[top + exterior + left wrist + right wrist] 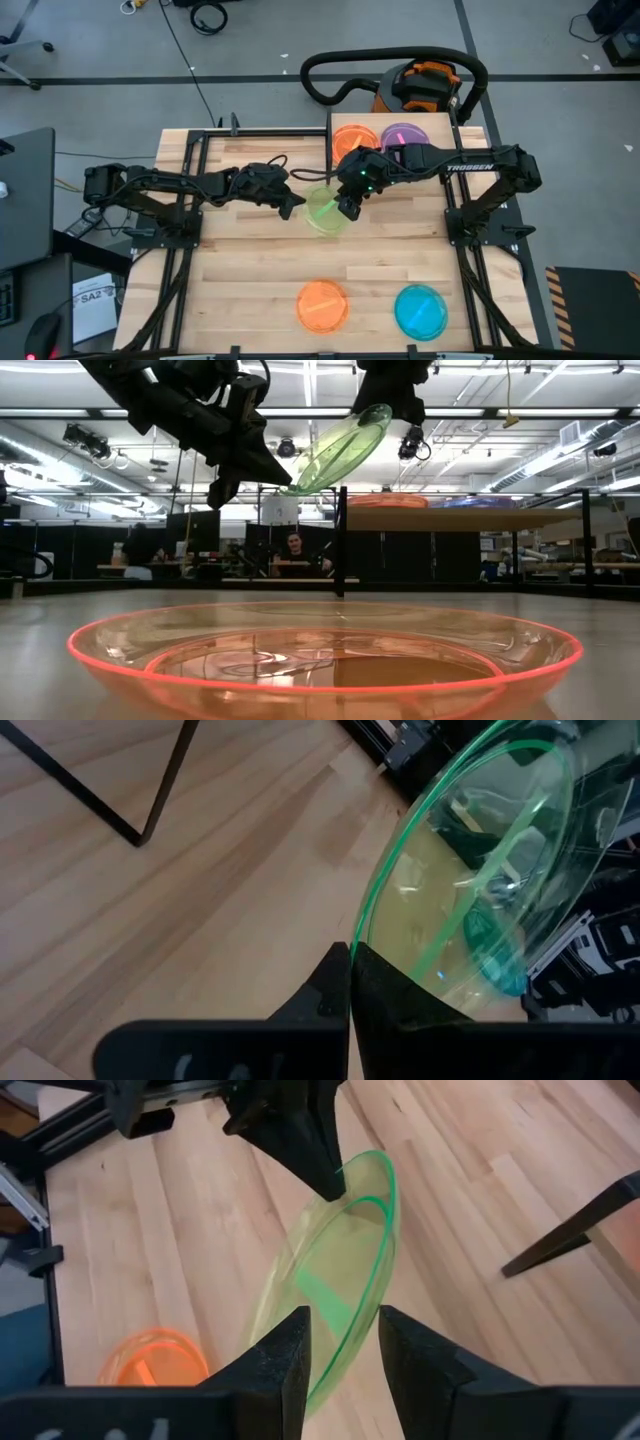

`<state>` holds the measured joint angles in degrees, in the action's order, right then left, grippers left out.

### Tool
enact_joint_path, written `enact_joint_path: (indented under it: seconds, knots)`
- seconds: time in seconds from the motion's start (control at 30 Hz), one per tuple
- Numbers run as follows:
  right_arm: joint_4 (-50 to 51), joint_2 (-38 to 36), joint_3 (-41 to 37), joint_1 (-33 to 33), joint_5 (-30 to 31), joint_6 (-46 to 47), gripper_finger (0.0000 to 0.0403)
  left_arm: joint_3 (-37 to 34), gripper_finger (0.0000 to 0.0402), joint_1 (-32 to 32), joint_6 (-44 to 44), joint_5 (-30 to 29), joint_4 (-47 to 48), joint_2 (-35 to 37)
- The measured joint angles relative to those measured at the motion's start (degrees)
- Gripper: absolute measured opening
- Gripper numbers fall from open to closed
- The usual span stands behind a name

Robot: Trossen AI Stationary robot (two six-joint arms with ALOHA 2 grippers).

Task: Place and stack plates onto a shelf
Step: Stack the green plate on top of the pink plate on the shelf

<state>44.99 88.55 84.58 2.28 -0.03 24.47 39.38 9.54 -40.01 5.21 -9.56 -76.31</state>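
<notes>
A green plate (325, 208) hangs tilted in the air over the middle of the table, between my two grippers. My left gripper (350, 960) is shut on its rim from the table's left. My right gripper (345, 1345) comes from the right and stands open, one finger on each side of the plate's opposite rim (350, 1330); I cannot tell whether it touches. An orange plate (352, 140) and a purple plate (405, 135) lie on the shelf (450, 135) at the far side. Another orange plate (322, 305) and a blue plate (420, 310) lie flat near the front edge. My left gripper pinches the green plate's rim (362, 945) between its two fingers, on the side toward the table's left. The fingers slant downward from the left. The plate is lifted clear of the table and tilted, rising from this hold toward my right gripper (385, 410).
The shelf's black leg (342, 540) stands just beyond the held plate. A vacuum cleaner (430, 85) sits behind the table's far edge. A person (295, 550) is in the room beyond. Bare tabletop (250, 270) lies to the front left.
</notes>
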Motion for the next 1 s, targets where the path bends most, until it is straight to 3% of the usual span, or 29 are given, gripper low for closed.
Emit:
enact_joint_path:
  seconds: [0.43, 1.0]
  knots:
    - [0.24, 0.00, 0.00, 0.00, 0.37, 0.06, 0.0082, 0.00, 0.0004, 0.00, 0.02, -0.04, -0.02, 0.02]
    - [0.04, 0.00, 0.00, 0.00, 0.44, 0.04, 0.0075, 0.00, 0.0041, 0.00, 0.07, 1.57, -1.97, 0.02]
